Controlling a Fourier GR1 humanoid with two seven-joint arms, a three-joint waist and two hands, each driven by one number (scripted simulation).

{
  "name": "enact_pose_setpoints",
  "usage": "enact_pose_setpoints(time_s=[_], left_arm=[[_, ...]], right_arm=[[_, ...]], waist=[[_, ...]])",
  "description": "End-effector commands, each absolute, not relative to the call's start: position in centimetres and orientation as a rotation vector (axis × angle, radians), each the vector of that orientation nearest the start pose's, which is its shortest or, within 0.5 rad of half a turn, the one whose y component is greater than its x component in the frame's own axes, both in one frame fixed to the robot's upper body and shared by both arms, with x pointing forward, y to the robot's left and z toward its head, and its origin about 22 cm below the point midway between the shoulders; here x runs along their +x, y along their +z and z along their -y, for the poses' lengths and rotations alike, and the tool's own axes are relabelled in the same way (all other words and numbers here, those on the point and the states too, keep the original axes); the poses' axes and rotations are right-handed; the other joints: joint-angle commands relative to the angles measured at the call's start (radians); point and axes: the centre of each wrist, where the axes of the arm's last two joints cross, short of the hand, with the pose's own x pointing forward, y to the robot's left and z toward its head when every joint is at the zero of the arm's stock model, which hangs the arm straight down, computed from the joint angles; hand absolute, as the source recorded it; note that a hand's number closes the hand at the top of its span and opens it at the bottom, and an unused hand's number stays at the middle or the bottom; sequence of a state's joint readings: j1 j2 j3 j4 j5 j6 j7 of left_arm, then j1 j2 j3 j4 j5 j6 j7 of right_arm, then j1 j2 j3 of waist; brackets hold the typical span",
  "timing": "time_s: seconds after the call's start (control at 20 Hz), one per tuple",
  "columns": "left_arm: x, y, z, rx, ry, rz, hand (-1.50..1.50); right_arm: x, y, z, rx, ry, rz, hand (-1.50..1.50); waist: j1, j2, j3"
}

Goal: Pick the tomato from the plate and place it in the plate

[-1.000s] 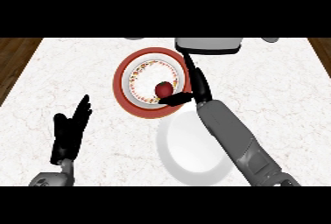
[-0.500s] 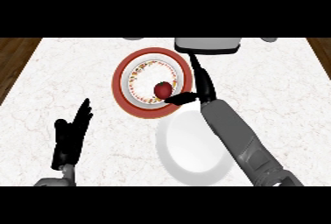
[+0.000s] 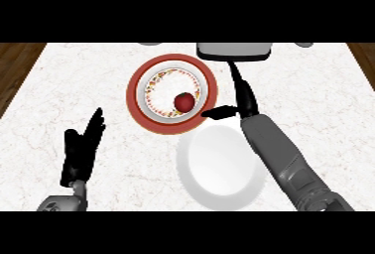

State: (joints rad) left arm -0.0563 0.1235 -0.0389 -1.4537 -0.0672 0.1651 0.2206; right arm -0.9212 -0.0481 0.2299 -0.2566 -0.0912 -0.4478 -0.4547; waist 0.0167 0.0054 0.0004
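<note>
Now tomato [image 3: 184,101] sits in red-rimmed plate [image 3: 144,73] near counter's far edge | right hand [image 3: 244,97] spread beside it | left hand [image 3: 82,144] spread, near left edge | white plate [image 3: 219,168] mid-counter

A red tomato [image 3: 184,101] lies on a red-rimmed, speckle-patterned plate [image 3: 139,84] beside a plain white plate [image 3: 212,173] on white marbled counter [image 3: 315,89].

tomato [image 3: 184,101] on far plate [image 3: 141,105] | second plate [image 3: 212,173] nearer, right
</note>
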Motion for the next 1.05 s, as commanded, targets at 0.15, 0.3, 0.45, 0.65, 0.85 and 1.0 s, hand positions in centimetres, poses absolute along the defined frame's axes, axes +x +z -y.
enact_pose_setpoints(time_s=[0.15,0.3,0.45,0.65,0.85,1.0], left_arm=[[27.3,0.0,-24.4,0.25,-0.025,1.287,0.0],[25.9,-1.3,-25.0,0.237,-0.026,1.294,0.0],[25.9,-1.3,-25.3,0.247,-0.024,1.29,0.0],[26.6,-0.2,-23.3,0.252,-0.037,1.286,0.0],[24.6,-1.7,-25.0,0.241,-0.042,1.292,0.0],[26.0,-0.3,-25.3,0.232,-0.036,1.284,0.0]], right_arm=[[38.6,-4.5,19.9,-0.396,0.329,1.651,-1.5],[40.0,-2.3,18.8,-0.399,0.325,1.646,-1.5],[39.1,-4.1,17.3,-0.444,0.269,1.639,-1.5],[38.3,-5.1,20.2,-0.494,0.257,1.613,-1.5],[39.2,-3.7,23.1,-0.496,0.266,1.621,-1.5],[39.3,-4.0,21.7,-0.548,0.268,1.585,-1.5]], waist=[[-0.009,-0.001,0.0],[-0.009,-0.003,0.0],[0.0,0.0,0.0],[-0.005,-0.001,0.0],[-0.002,-0.001,0.0],[0.0,0.0,0.0]])
